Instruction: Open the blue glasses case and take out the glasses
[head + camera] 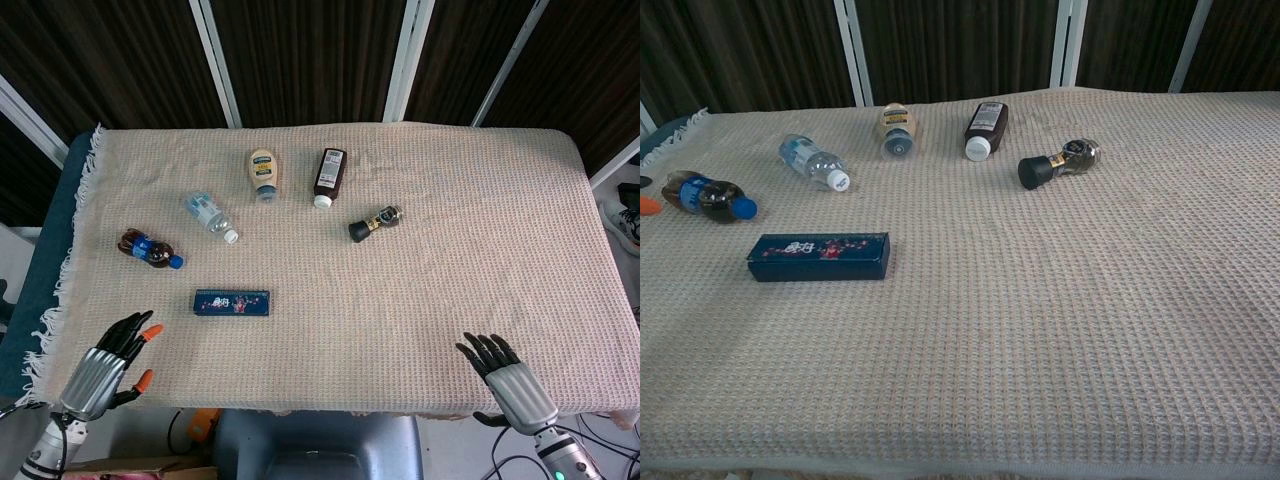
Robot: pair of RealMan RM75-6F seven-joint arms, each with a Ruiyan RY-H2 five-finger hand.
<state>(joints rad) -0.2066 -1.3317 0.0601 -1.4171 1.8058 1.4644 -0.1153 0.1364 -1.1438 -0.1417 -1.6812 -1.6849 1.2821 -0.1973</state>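
The blue glasses case (232, 302) lies closed on the woven tablecloth, left of centre, and the chest view shows the glasses case (819, 256) as a long dark-blue box with a printed lid. My left hand (107, 363) hovers over the table's front left corner, fingers spread, holding nothing, a short way below and left of the case. Only an orange fingertip of it (647, 205) shows at the chest view's left edge. My right hand (505, 375) is at the front right edge, fingers apart and empty, far from the case. No glasses are visible.
Lying on the cloth behind the case are a cola bottle (150, 249), a water bottle (210, 216), a mayonnaise bottle (263, 172), a brown sauce bottle (329, 176) and a small dark bottle (375, 223). The table's front edge (330, 408) runs between my hands.
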